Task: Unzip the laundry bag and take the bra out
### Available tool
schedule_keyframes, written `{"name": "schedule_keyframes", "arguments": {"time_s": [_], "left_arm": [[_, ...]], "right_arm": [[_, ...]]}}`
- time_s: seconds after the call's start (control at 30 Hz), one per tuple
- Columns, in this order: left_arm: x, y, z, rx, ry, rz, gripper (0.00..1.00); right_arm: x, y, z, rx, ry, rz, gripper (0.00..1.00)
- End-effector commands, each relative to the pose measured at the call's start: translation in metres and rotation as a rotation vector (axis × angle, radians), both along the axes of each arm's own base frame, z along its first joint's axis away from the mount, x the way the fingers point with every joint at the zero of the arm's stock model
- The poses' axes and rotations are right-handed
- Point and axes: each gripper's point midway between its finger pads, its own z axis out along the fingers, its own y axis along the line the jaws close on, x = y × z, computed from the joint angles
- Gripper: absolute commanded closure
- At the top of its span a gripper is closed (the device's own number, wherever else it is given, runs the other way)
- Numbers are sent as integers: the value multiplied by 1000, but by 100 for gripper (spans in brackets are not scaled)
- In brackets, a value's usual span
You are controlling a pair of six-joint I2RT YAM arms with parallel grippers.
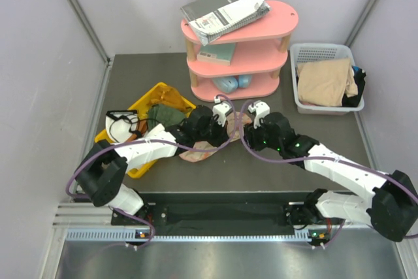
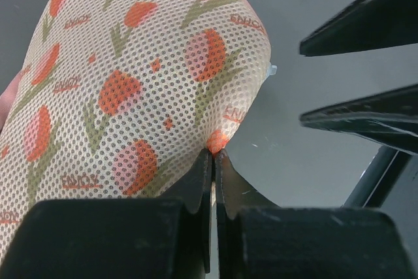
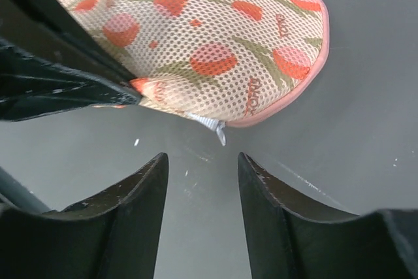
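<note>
Left arm and right arm both reach in low and meet at the bag, mid-tabletop. Left jaws are pinched tight on a fold of its mesh. Right jaws are spread fairly wide just off the zip pull, touching nothing.

Pale lilac walls enclose a dark table — pink shelf at back.
</note>
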Motion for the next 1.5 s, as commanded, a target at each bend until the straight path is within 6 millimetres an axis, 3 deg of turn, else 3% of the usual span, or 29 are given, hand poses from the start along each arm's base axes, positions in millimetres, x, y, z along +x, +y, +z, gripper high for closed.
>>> {"name": "schedule_keyframes", "arguments": {"time_s": [0.0,0.27,0.4,0.67,0.8,1.07,1.33,1.47], "left_arm": [[-1,-3,22,-57,-27,-8,100],[-3,-1,24,-59,-25,-12,100],[-6,-2,23,-61,-16,-20,100],[-6,-2,25,-69,-18,-23,100],[-8,-2,23,-67,-13,-27,100],[-11,5,17,-53,-7,-8,100],[-18,14,13,-47,2,8,100],[-23,16,15,-62,1,0,100]], "right_arm": [[11,9,1,-4,-51,17,55],[16,8,-9,-19,-54,8,60],[20,8,-7,-16,-71,8,73],[23,7,-12,-32,-76,11,83],[27,2,-14,-39,-73,-18,100],[39,-11,-11,-26,-69,-88,100],[60,-46,-13,29,-8,-185,100],[62,-48,-12,24,-5,-177,100]]}}
